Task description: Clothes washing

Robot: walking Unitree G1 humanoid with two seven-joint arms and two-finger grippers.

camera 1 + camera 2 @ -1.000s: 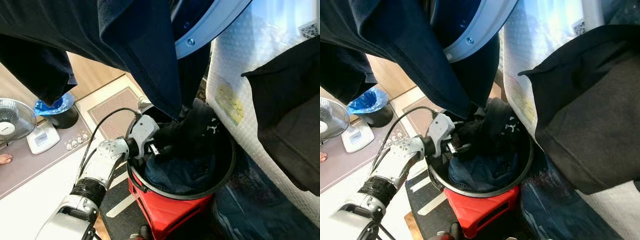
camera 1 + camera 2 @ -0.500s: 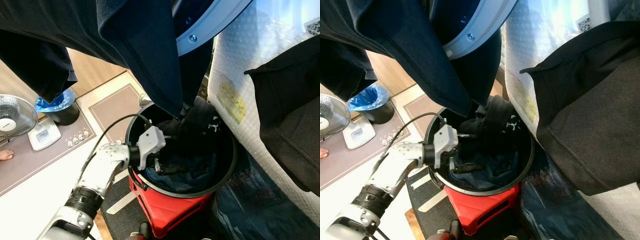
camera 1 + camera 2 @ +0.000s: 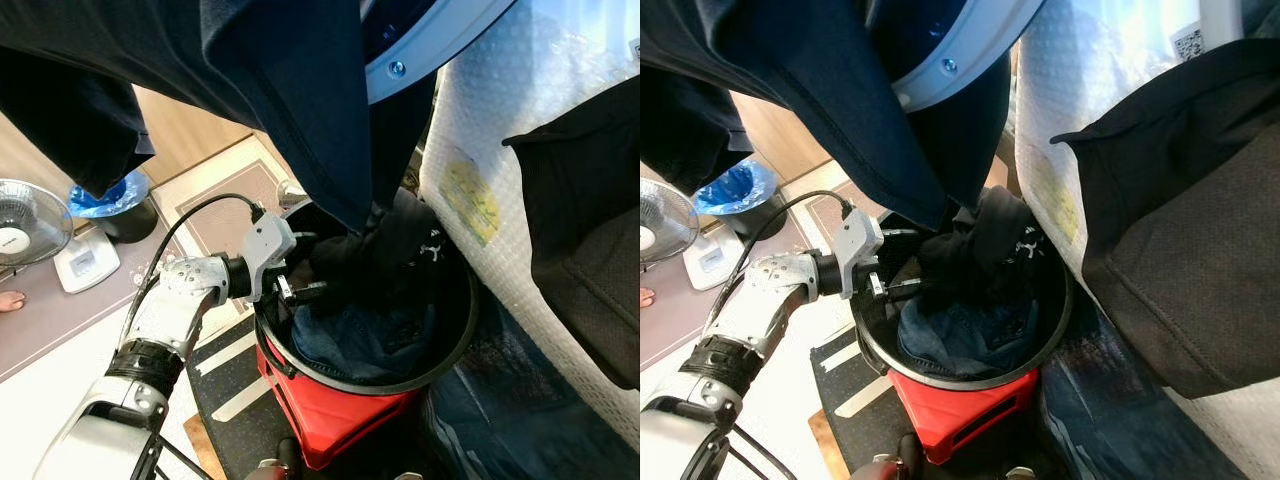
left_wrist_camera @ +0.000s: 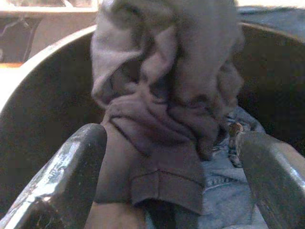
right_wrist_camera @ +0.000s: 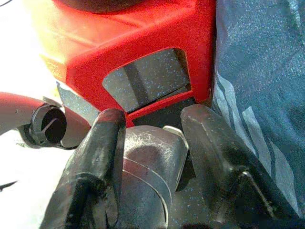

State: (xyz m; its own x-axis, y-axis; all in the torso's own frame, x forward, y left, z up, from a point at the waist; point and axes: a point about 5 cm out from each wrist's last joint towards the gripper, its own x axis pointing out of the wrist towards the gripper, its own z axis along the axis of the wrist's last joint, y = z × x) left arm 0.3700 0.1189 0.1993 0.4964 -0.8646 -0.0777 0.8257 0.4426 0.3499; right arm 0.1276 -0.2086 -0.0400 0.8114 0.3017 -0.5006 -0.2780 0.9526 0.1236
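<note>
A fan (image 3: 25,215) and a blue-lined bin (image 3: 115,215) stand on the floor at far left; the left end effector (image 3: 300,292) reaches over the laundry basket (image 3: 465,330) rim, fingers spread around a dark garment (image 4: 167,100) lying on denim (image 3: 365,340); the right end effector (image 5: 152,143) hangs spread beside the basket's red base (image 5: 143,43)

the laundry basket (image 3: 340,420) is red below with a black rim. inside lie blue denim (image 3: 365,340) and a black garment (image 3: 385,250). a dark navy cloth (image 3: 280,90) hangs above.
</note>
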